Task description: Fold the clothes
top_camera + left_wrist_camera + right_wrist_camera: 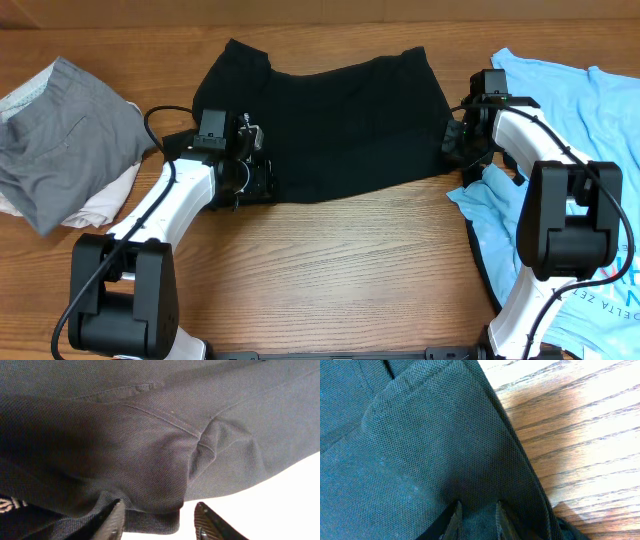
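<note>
Open pincers at black shirt (340, 125) edges (arms outstretched).

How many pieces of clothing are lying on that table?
3 clear: a black shirt mid-table, a grey garment far left, a light blue T-shirt far right. Something pale under the grey one may be another.

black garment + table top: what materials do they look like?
Black garment: looks like a matte pique-type knit, probably cotton or a blend; the right wrist view shows a fine pebbled weave and stitched seams. Table: wood or wood-look laminate with a slight sheen; grain lines are visible, but which one is unclear.
</note>
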Motion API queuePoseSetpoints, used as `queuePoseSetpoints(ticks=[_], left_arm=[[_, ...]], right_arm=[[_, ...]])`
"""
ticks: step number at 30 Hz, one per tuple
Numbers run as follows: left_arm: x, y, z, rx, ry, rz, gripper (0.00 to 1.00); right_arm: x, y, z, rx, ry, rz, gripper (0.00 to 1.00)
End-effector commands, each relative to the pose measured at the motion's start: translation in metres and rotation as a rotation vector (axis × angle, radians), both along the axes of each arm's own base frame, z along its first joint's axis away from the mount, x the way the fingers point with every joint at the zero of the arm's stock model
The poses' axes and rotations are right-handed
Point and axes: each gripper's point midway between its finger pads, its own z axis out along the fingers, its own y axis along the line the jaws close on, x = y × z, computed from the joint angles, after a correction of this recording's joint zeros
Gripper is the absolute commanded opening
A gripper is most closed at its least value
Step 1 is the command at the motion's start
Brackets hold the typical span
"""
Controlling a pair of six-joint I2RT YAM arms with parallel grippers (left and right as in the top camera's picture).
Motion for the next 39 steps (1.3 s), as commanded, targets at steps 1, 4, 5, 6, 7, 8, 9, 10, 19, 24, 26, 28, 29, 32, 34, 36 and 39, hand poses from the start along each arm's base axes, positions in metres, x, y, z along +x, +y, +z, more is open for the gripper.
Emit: queuePoseSetpoints(ticks=[1, 4, 5, 6, 7, 8, 9, 10, 19, 24, 26, 28, 29, 32, 34, 36, 39], left_arm=[[-0.001, -0.002, -0.009, 0.015, 0.011, -0.028, 0.36], [-0.003, -0.003, -0.018, 0.018, 0.034, -0.033, 0.26], [-0.004, -0.002, -0.023, 0.02, 0.048, -0.033, 0.14], [-0.004, -0.003, -0.025, 0.019, 0.053, -0.034, 0.04], [-0.003, -0.003, -0.025, 0.017, 0.048, -0.034, 0.04], [0.0, -0.005, -0.023, 0.006, 0.033, -0.037, 0.04], [0.006, -0.008, -0.017, -0.005, 0.004, -0.048, 0.04], [0.017, -0.01, -0.007, -0.017, -0.048, -0.056, 0.04], [0.089, 0.003, 0.055, -0.002, -0.307, 0.003, 0.06], [0.095, 0.032, 0.043, 0.107, -0.281, 0.164, 0.71], [0.09, 0.035, 0.041, 0.099, -0.244, 0.194, 0.87], [0.078, 0.034, 0.038, 0.087, -0.183, 0.19, 0.92], [0.061, 0.034, 0.035, 0.097, -0.105, 0.184, 0.93], [0.023, 0.042, 0.024, 0.146, 0.054, 0.181, 0.92], [-0.012, 0.059, 0.013, 0.239, 0.195, 0.218, 0.91], [-0.022, 0.069, 0.009, 0.294, 0.231, 0.253, 0.91], [-0.03, 0.078, 0.002, 0.336, 0.253, 0.291, 0.86]], right_arm=[[-0.014, -0.001, -0.018, -0.003, 0.052, -0.001, 0.26], [-0.014, -0.001, -0.018, -0.003, 0.052, -0.001, 0.26], [-0.014, -0.001, -0.018, -0.003, 0.052, -0.001, 0.26], [-0.014, -0.001, -0.018, -0.003, 0.052, -0.001, 0.26], [-0.014, -0.001, -0.018, -0.003, 0.052, -0.001, 0.26], [-0.014, -0.001, -0.018, -0.003, 0.052, -0.001, 0.26], [-0.014, -0.001, -0.018, -0.003, 0.052, -0.001, 0.26], [-0.014, -0.001, -0.018, -0.003, 0.053, -0.001, 0.25], [-0.013, -0.001, -0.018, -0.003, 0.05, -0.001, 0.25], [-0.014, -0.001, -0.018, -0.003, 0.054, -0.001, 0.25], [-0.014, -0.001, -0.018, -0.003, 0.054, -0.001, 0.25], [-0.015, -0.001, -0.018, -0.003, 0.055, -0.001, 0.25], [-0.015, -0.001, -0.018, -0.003, 0.057, -0.001, 0.25], [-0.015, -0.001, -0.018, -0.004, 0.056, -0.001, 0.25], [-0.015, -0.001, -0.018, -0.004, 0.055, -0.001, 0.25], [-0.015, -0.001, -0.018, -0.004, 0.055, -0.001, 0.25], [-0.015, -0.001, -0.018, -0.003, 0.057, -0.001, 0.25]])
